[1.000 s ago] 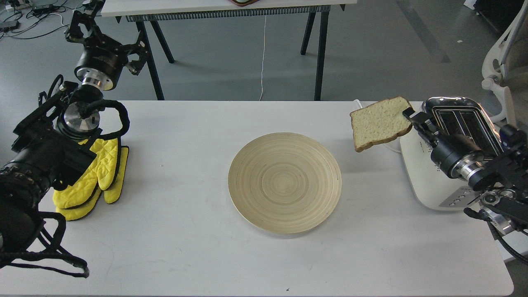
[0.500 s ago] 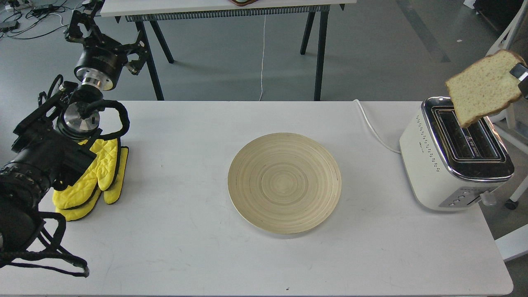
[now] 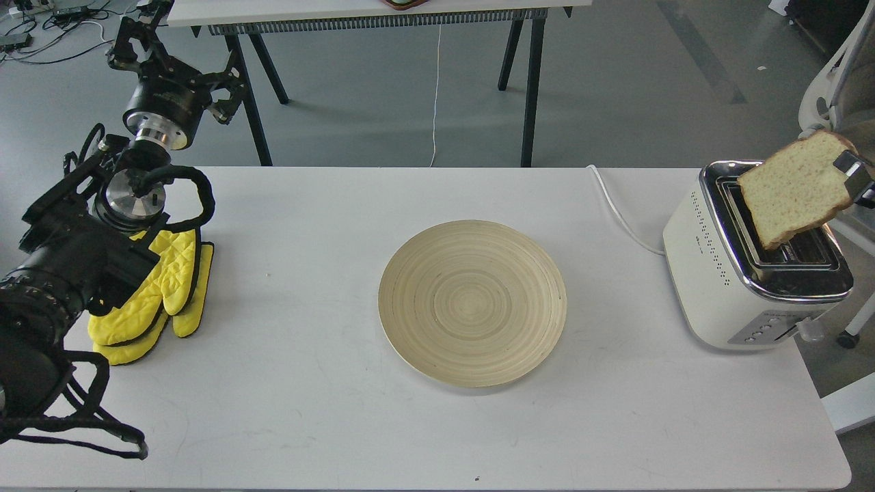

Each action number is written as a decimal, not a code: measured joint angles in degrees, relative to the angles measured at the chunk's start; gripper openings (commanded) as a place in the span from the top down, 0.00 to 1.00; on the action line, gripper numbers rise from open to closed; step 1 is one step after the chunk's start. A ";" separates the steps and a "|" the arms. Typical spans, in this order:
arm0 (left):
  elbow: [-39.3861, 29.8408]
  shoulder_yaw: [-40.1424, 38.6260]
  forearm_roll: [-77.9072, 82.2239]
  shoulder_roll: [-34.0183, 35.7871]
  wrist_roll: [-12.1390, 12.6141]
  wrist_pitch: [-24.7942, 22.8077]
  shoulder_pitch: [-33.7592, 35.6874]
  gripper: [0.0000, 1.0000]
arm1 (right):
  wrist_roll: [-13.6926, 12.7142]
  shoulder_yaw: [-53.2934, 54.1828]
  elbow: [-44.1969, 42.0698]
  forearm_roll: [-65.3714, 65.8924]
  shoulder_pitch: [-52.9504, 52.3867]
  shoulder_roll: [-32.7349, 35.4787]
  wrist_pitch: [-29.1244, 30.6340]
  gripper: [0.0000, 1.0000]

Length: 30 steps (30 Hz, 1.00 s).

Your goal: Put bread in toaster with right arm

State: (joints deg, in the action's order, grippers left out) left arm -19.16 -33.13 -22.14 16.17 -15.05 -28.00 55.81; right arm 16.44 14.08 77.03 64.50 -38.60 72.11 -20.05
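The bread (image 3: 793, 189) is a pale tan slice, tilted, held by its right edge just above the toaster's slots, its lower corner close to the chrome top. The cream-white toaster (image 3: 724, 273) stands at the table's right end with its white cord (image 3: 618, 212) running off the back. My right gripper (image 3: 851, 179) shows only as its fingertips at the frame's right edge, shut on the bread; the rest of that arm is out of view. My left gripper (image 3: 147, 31) is raised at the far left beyond the table's back edge; its fingers are spread wide open.
A round bamboo plate (image 3: 472, 303) lies at the middle of the white table (image 3: 307, 424). Yellow oven mitts (image 3: 160, 294) lie at the left beside my left arm. A second table's black legs (image 3: 530, 82) stand behind. A white chair (image 3: 830, 96) stands at the right.
The bread has moved from left of the toaster up over it, then down toward the slots. The right arm has swung out of the frame to the right. The left arm has not moved.
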 measured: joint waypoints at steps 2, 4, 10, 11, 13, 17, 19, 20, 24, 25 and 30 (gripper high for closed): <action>0.00 0.00 0.00 0.00 0.00 0.00 0.00 0.00 | -0.01 -1.07 -0.93 0.00 0.16 -0.89 0.00 0.94; 0.00 0.00 0.00 0.00 0.00 0.00 0.00 0.00 | 0.00 -2.15 -1.82 0.01 0.19 -2.30 -0.05 0.90; 0.00 0.00 0.00 -0.09 -0.01 0.00 0.00 0.00 | 0.38 -3.57 -4.88 -0.34 0.22 -7.32 -0.61 0.49; 0.00 0.00 0.00 -0.09 -0.03 0.00 0.00 0.00 | 0.46 -3.20 -4.88 -0.50 0.20 -8.02 -0.77 0.45; 0.00 0.00 0.00 -0.09 -0.06 0.00 0.00 0.00 | 0.51 -2.37 -4.74 -0.77 0.07 -8.72 -1.27 0.34; 0.00 0.00 0.00 -0.08 -0.06 0.00 0.00 0.00 | 0.54 1.69 -3.31 -1.56 0.01 -9.30 -1.62 0.13; 0.00 0.00 0.00 -0.04 -0.06 0.00 0.00 0.00 | 0.54 4.60 -2.89 -3.88 0.00 -9.65 -1.62 0.06; 0.00 0.00 0.00 -0.02 -0.06 0.00 0.00 0.00 | 0.54 6.28 -2.85 -5.99 0.00 -10.04 -1.47 0.06; 0.00 0.00 -0.01 0.01 -0.03 0.00 0.00 0.00 | 0.52 13.80 -3.17 -16.28 -0.31 -12.79 -0.44 0.01; 0.00 0.00 -0.01 0.01 -0.03 0.00 0.00 0.00 | 0.49 15.83 -3.26 -18.80 -0.34 -13.67 0.00 0.01; 0.00 0.00 -0.02 -0.06 -0.03 0.00 0.00 0.00 | 0.19 24.57 -4.59 -30.76 -0.46 -18.53 5.67 0.00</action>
State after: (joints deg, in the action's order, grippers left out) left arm -19.16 -33.14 -22.15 16.11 -15.07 -28.00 55.81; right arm 16.63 38.65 72.44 33.75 -39.06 53.58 -14.38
